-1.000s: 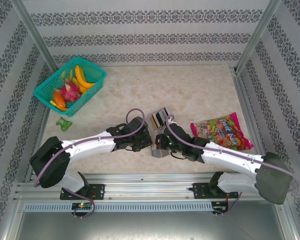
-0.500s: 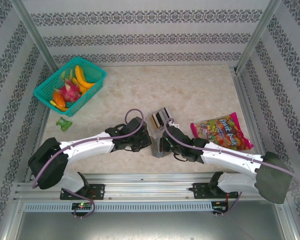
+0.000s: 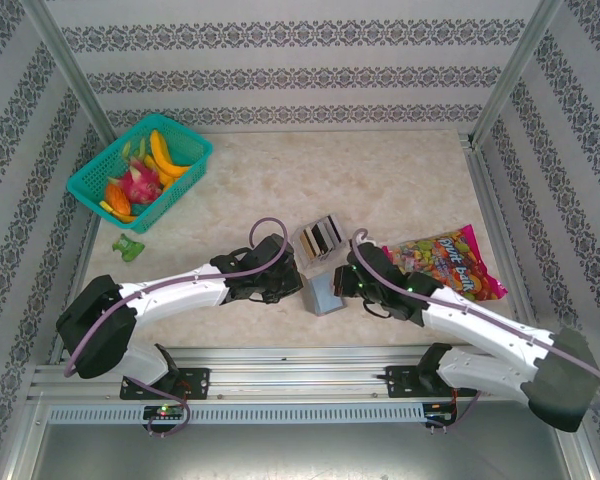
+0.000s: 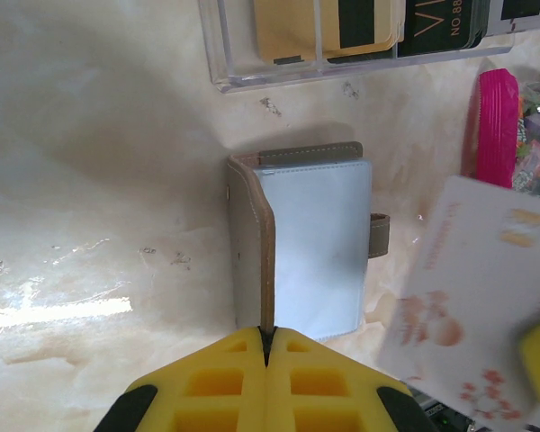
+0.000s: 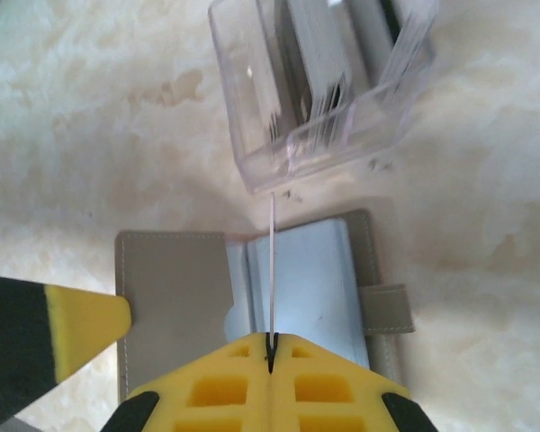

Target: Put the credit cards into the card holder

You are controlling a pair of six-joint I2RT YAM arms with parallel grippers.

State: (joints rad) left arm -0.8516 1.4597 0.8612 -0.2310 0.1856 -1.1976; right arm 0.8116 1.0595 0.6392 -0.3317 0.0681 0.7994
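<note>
My right gripper (image 5: 270, 340) pinches a card (image 5: 272, 261) edge-on, directly above the open card holder (image 5: 315, 279). My left gripper (image 4: 265, 335) pinches its flap (image 4: 248, 252) upright.

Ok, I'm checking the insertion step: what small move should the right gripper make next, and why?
Probably ease the credit card down into the card holder. The right gripper is shut on the card, which is edge-on over the holder's pale inside, while the left gripper pinches its cover open.
</note>
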